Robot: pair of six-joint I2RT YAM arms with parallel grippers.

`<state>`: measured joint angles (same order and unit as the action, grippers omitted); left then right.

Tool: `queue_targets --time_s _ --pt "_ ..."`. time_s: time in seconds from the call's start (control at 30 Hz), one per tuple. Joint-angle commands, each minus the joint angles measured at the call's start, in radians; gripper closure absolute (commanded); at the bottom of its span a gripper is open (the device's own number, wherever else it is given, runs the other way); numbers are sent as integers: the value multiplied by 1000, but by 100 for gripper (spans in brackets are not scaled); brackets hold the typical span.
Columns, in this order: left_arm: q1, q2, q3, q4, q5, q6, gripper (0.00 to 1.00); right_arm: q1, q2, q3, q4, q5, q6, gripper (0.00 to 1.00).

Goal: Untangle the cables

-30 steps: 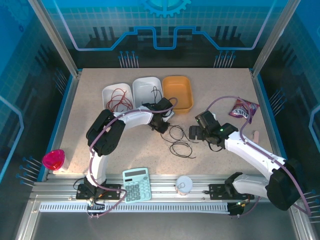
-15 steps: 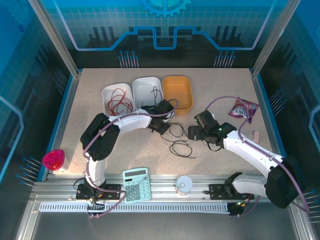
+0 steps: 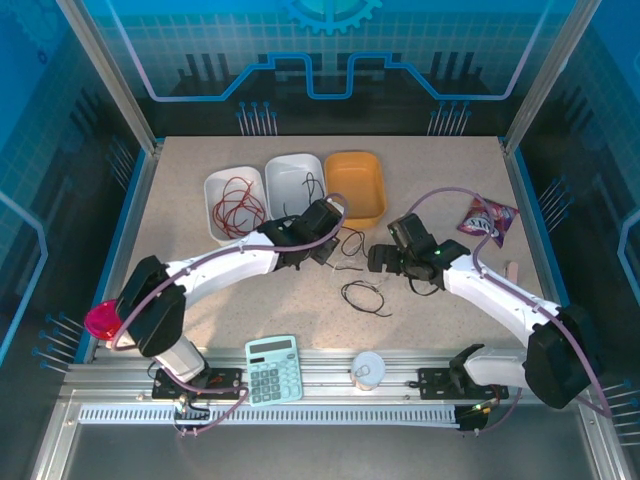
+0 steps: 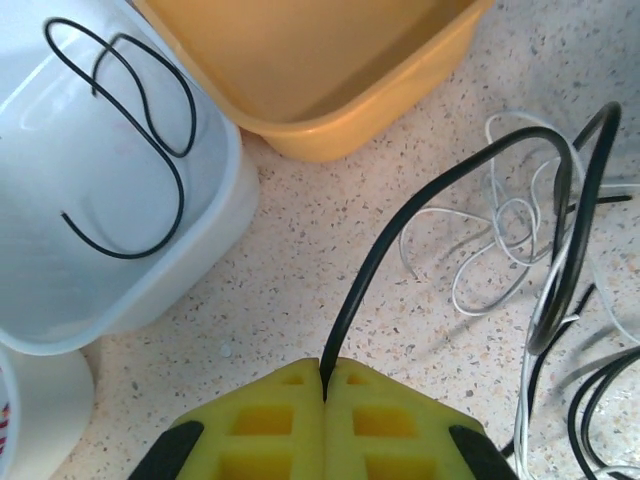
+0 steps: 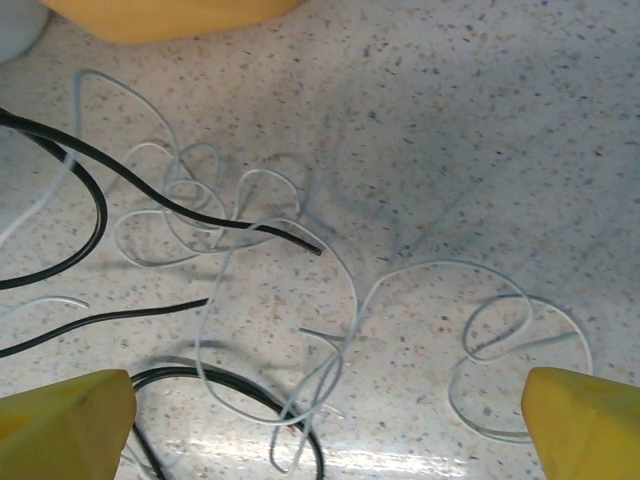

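My left gripper (image 3: pixel 332 247) is shut on a black cable (image 4: pixel 440 190). The cable rises from between the yellow pads (image 4: pixel 280 420) and arcs over the table toward the tangle. Thin white cables (image 5: pixel 330 300) and black cables (image 5: pixel 150 185) lie looped across each other on the speckled table. A black loop (image 3: pixel 365 297) lies on the table nearer the arms. My right gripper (image 3: pixel 378 262) hovers open just right of the tangle; in its wrist view the gripper (image 5: pixel 325 425) straddles white loops with nothing held. Red cables (image 3: pixel 237 203) sit in the left white tray, and a black cable (image 4: pixel 130 130) lies in the middle white tray (image 3: pixel 290 172).
An empty orange tray (image 3: pixel 356 185) stands just behind the tangle. A snack packet (image 3: pixel 488 218) lies at the right. A calculator (image 3: pixel 273 368) and a white cup (image 3: pixel 368 368) sit on the near rail, and a pink object (image 3: pixel 106 318) sits at the left edge.
The left arm has stretched out with its elbow swinging to the lower left, and the black cable's loop has been drawn toward the trays. The right gripper edged left and stayed open.
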<state>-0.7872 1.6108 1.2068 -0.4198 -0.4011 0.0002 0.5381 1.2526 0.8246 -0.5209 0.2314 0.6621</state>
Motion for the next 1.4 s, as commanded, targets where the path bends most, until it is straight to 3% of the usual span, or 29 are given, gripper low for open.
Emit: queue_targets --time_s 0.0,0.4,0.87,1.17,1.37 --pt "-23 -78 -31 61 -39 23 100 -17 -1 13 54 -53 -7 0" --pt "-77 -203 -40 138 -107 147 100 -38 -102 -42 120 -100 -12 0" --pt "-180 -282 -98 385 -242 432 100 -46 -258 -117 200 -105 -17 0" --pt "-205 -275 -105 435 -276 512 100 -69 -361 -149 151 -78 -46 0" --pt "-204 -287 -191 581 -276 628 100 -107 -436 -154 99 -95 -84 3"
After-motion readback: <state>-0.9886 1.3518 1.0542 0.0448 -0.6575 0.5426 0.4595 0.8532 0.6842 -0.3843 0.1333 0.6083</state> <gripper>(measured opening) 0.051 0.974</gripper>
